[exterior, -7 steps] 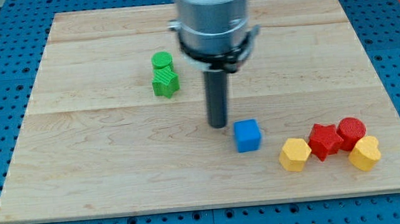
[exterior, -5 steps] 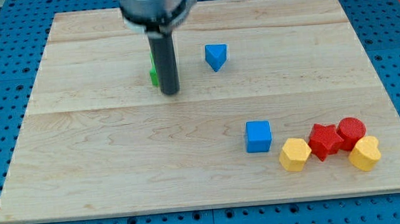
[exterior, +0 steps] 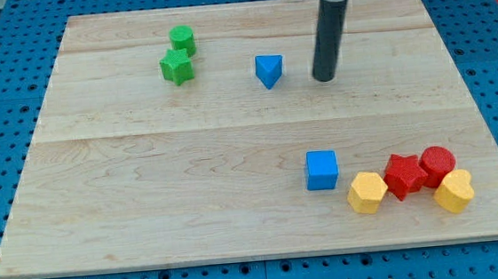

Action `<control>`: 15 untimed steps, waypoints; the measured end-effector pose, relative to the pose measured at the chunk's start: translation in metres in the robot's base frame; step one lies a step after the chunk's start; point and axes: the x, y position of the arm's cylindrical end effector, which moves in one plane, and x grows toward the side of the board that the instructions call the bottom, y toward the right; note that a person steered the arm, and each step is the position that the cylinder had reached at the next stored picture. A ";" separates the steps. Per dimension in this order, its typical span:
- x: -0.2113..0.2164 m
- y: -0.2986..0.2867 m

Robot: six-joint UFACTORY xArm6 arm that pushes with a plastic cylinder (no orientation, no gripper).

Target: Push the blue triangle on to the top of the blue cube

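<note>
The blue triangle [exterior: 268, 69] lies on the wooden board [exterior: 146, 183] a little above its middle. The blue cube [exterior: 322, 169] sits lower down, towards the view's right and bottom, well apart from the triangle. My tip [exterior: 322, 77] rests on the board just to the right of the blue triangle, with a gap between them, and far above the blue cube. The rod rises from it to the view's top edge.
A green cylinder [exterior: 182, 39] and a green star-like block [exterior: 176, 67] sit at the upper left, touching. At the lower right are a yellow hexagon [exterior: 366, 192], a red star-like block [exterior: 404, 175], a red cylinder [exterior: 437, 164] and a yellow block [exterior: 454, 191], clustered right of the blue cube.
My tip has moved from beside the green blocks across to the right of the blue triangle. The green blocks have shifted up and left. The blue cube earlier shifted slightly right.
</note>
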 end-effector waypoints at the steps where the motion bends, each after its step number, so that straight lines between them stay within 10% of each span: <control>1: -0.051 -0.030; 3: 0.036 -0.069; 4: -0.007 -0.122; 6: 0.021 0.018; 8: -0.010 0.002; 10: 0.059 0.002; 12: -0.005 -0.109; 15: 0.040 -0.009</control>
